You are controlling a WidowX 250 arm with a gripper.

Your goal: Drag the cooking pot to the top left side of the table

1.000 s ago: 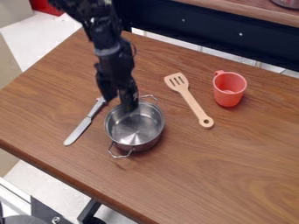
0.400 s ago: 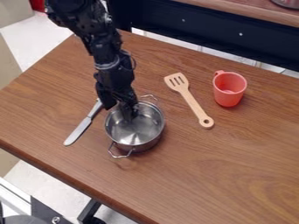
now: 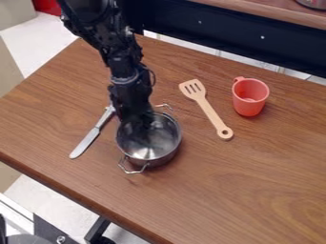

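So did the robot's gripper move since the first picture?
Yes. The gripper has gone lower in the view, measured against the slotted spatula, which stayed put, and deeper into the metal pot.

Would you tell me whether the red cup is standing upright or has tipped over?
The red cup is upright: its open rim faces up and its base rests on the table.
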